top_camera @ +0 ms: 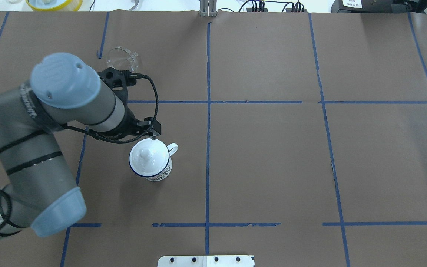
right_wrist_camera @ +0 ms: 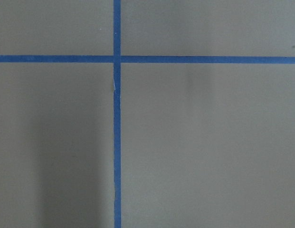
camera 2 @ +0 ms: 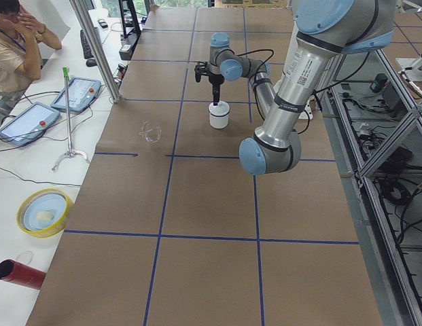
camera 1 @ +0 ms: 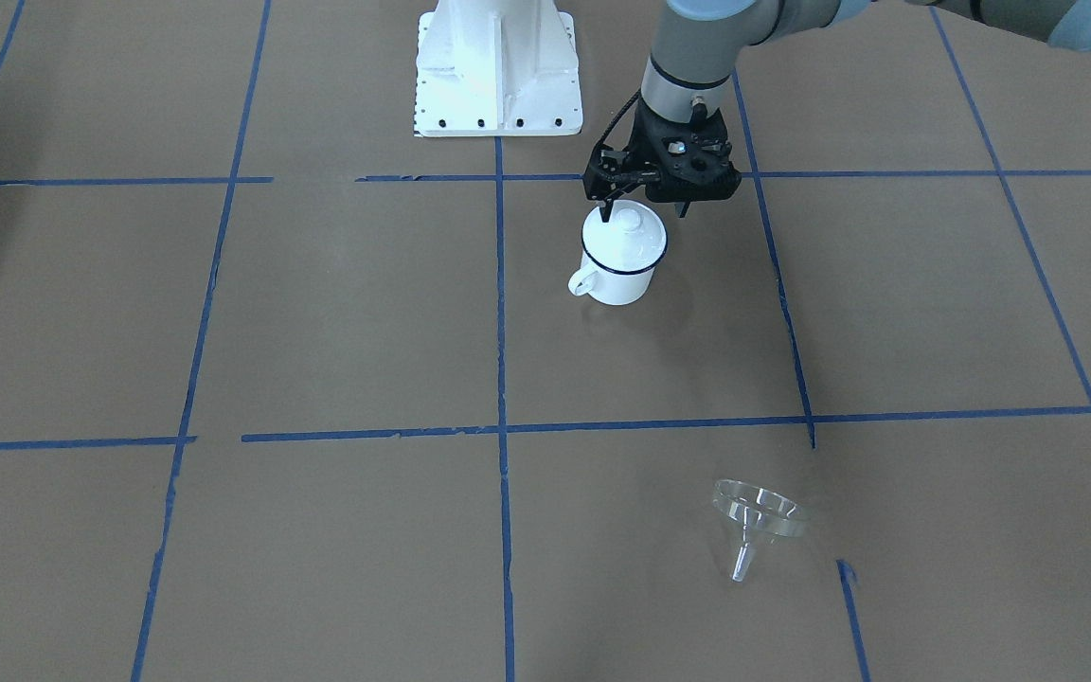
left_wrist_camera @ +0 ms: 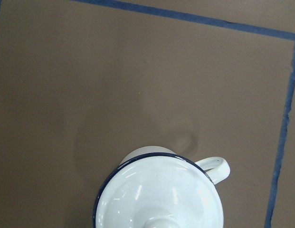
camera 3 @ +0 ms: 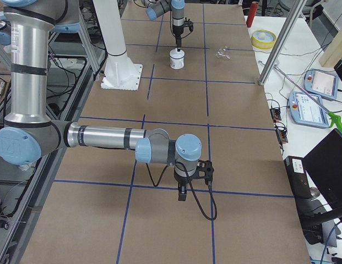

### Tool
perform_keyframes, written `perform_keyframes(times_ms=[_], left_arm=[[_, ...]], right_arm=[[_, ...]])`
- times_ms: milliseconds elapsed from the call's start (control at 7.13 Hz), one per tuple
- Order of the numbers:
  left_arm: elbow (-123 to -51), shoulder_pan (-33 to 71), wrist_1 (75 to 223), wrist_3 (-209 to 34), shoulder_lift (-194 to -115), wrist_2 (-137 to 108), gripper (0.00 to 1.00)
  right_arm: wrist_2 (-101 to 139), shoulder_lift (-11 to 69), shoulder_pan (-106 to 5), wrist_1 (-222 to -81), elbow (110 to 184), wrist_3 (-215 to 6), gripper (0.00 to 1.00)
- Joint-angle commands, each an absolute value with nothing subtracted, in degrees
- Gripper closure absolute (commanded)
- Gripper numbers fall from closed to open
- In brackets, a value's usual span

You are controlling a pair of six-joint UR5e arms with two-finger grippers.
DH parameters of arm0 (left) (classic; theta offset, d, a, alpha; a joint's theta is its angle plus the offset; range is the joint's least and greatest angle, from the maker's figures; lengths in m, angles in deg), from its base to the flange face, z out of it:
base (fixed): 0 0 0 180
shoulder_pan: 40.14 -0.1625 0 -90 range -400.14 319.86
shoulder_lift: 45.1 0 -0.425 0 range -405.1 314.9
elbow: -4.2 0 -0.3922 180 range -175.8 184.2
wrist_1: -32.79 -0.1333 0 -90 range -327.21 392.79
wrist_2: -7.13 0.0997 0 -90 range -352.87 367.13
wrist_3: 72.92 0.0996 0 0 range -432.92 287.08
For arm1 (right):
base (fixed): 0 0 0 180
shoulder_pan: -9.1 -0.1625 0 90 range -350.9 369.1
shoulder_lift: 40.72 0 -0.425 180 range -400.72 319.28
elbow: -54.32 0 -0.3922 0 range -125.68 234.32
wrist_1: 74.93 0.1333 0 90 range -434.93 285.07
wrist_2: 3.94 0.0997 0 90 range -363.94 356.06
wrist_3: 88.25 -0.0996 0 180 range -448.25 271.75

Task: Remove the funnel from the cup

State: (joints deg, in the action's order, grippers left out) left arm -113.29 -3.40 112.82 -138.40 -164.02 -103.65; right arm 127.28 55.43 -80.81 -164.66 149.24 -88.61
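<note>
The cup [camera 1: 623,275] is a white enamel mug with a dark blue rim, standing upright on the brown table. A white domed lid with a knob [top_camera: 147,155] covers it. The clear funnel [camera 1: 760,516] is not in the cup; it lies on its side on the table well away from it, also in the overhead view [top_camera: 123,59]. My left gripper [camera 1: 645,210] hangs open just above the lid, one finger on either side of the knob, touching nothing. The left wrist view shows the lid [left_wrist_camera: 159,194] and handle [left_wrist_camera: 217,168]. My right gripper [camera 3: 182,193] points down far away; it is open.
The white robot base [camera 1: 498,66] stands behind the cup. A yellow bowl [camera 2: 44,212] and a red cylinder [camera 2: 17,273] sit off the table's left end, near a seated operator [camera 2: 13,41]. Blue tape lines cross the brown paper.
</note>
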Motion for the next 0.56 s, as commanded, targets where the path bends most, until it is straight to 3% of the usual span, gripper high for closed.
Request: perform_keyframes(times_ms=[0, 421], left_arm=[[-118.4, 8.3, 112.6, -118.3, -157.4, -109.8, 0.00], [-114.4, 30.4, 109.4, -84.5, -149.0, -114.7, 0.00]], right_arm=[[127.3, 55.4, -80.8, -164.7, 149.2, -88.6, 0.00], [127.3, 55.4, -80.8, -164.7, 149.2, -88.6, 0.00]])
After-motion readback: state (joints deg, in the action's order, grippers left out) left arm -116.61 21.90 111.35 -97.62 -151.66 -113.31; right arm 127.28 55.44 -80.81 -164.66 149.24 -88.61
